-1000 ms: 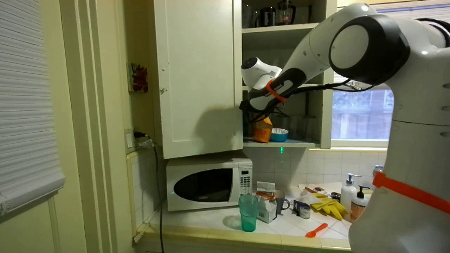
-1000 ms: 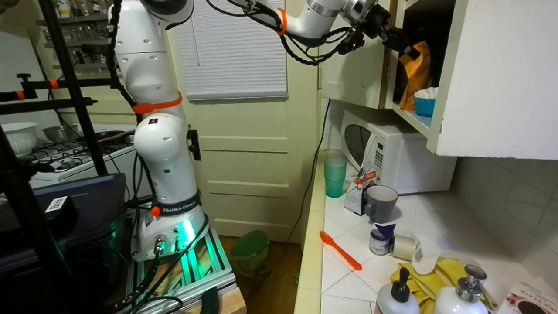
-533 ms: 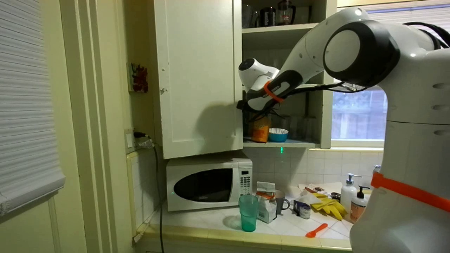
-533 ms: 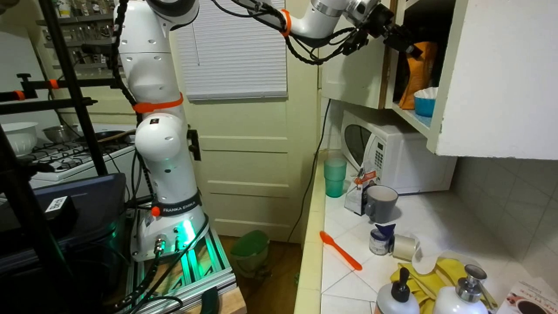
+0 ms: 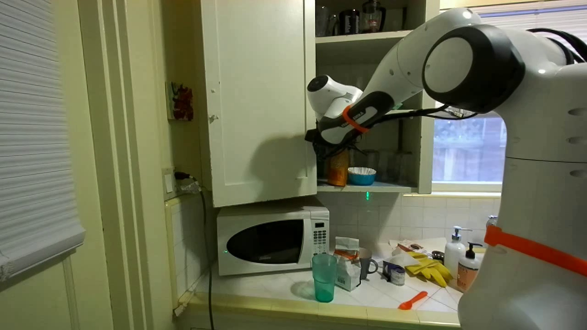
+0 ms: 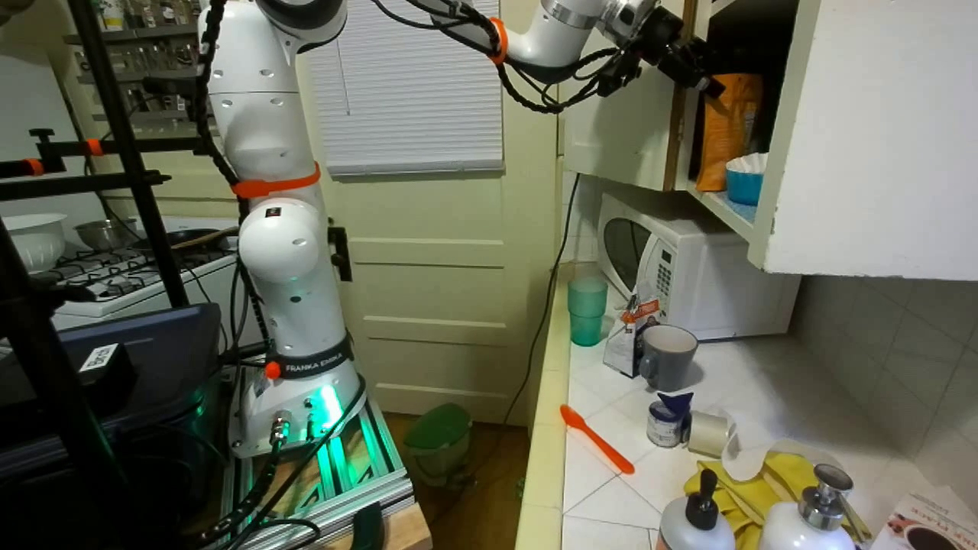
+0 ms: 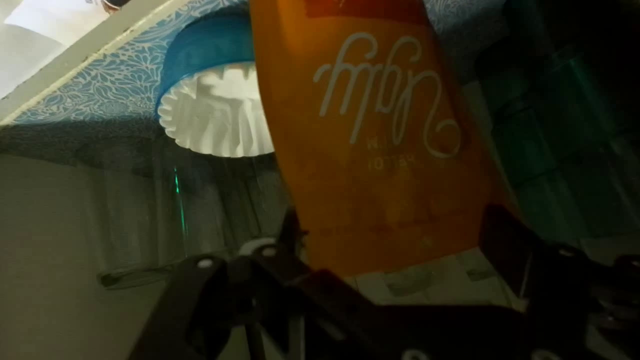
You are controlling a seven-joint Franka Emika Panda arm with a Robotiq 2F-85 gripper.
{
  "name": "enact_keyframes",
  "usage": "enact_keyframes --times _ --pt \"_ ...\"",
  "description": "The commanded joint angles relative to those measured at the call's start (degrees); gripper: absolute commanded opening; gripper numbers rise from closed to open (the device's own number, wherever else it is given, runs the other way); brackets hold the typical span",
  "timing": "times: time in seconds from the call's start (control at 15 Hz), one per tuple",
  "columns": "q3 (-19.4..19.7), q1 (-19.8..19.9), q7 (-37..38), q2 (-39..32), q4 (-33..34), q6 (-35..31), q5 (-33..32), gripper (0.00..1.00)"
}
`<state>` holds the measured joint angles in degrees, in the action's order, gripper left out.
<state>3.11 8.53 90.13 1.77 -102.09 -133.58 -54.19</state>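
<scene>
- Orange bag [image 7: 380, 150] stands on the low shelf [image 5: 390, 187] of the wall cabinet [image 5: 426, 151]; it fills the upper middle of the wrist view and shows at the upper right of the frame in an exterior view.
- Pale script [image 7: 390, 95] runs across its face, upside down in the wrist view.
- My pincer [image 7: 393, 218] is wide, its dark fingers [image 7: 505, 240] spread to either side of the bag's upper end, low in the wrist view; I cannot tell whether either finger touches the bag.
- My white arm [image 5: 394, 68] spans from the right edge of the frame to the middle in an exterior view, where my wrist hides the bag's top.
- Blue bowl [image 7: 210, 45], with white fluted paper [image 7: 215, 115] inside, stands just beside the bag, at the upper left of the wrist view.
- Clear glasses [image 7: 130, 215] show at the lower left of the wrist view; green glasses [image 7: 530, 135], dim in shadow, at the right.
- Below, in the lower middle of an exterior view, I see the microwave [image 5: 266, 240], with a green tumbler [image 5: 324, 277] near its right corner.
- On the counter [image 6: 772, 389], at the lower right of the frame, a gray mug [image 6: 671, 359], an orange spoon [image 6: 596, 439] and yellow gloves [image 6: 752, 477] lie or stand apart.
</scene>
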Motion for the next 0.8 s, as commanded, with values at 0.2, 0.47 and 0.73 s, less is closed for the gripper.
enact_keyframes --times 0.2,0.47,0.73 --pt "0.59 -1.26 5.14 3.99 -4.23 -1.42 -5.58 1.00" --pt "0.38 -1.45 4.45 8.33 -8.16 -1.69 -4.54 1.00" --pt "0.18 -2.00 1.37 14.49 -14.45 -2.41 -2.02 1.00"
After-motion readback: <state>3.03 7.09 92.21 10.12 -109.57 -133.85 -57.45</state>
